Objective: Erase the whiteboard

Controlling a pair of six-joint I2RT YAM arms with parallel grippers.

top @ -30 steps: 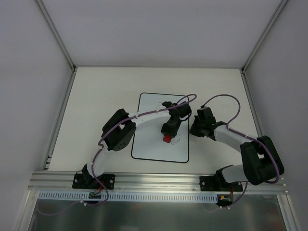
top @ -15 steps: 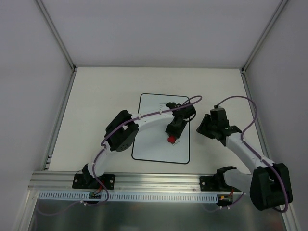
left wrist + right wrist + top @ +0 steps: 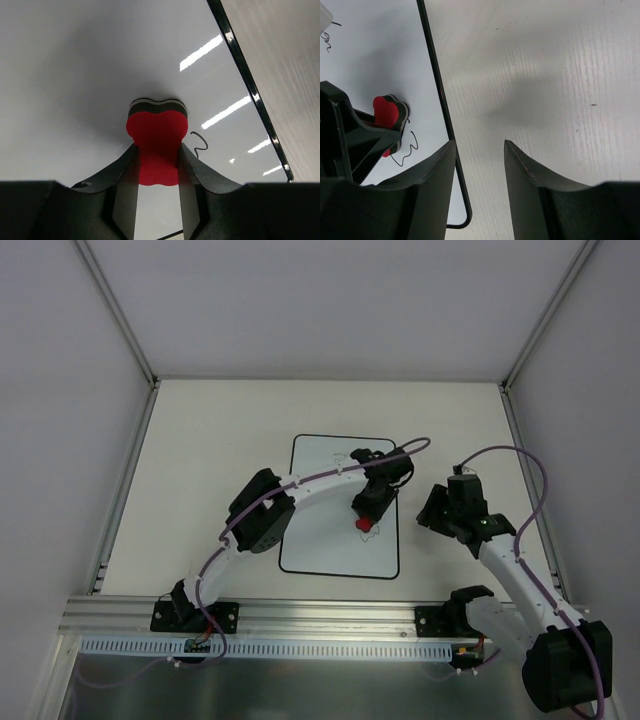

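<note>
The whiteboard (image 3: 320, 540) lies flat on the table, white with a thin black border. A small dark scribble (image 3: 199, 145) sits near its right edge, and the same scribble (image 3: 405, 152) shows in the right wrist view. My left gripper (image 3: 368, 512) is shut on the red eraser (image 3: 156, 145), whose felt face presses on the board's right half. My right gripper (image 3: 480, 145) hangs open and empty over bare table, just right of the board's near right corner; the eraser (image 3: 386, 112) shows at its left.
The pale table (image 3: 545, 75) stretches right of the board. White enclosure walls with metal posts (image 3: 120, 330) surround the table. An aluminium rail (image 3: 330, 615) runs along the near edge by the arm bases.
My right arm has pulled away to the right of the board and its jaws have opened. My left gripper with the eraser has slid slightly right, and the board has shifted a little right.
</note>
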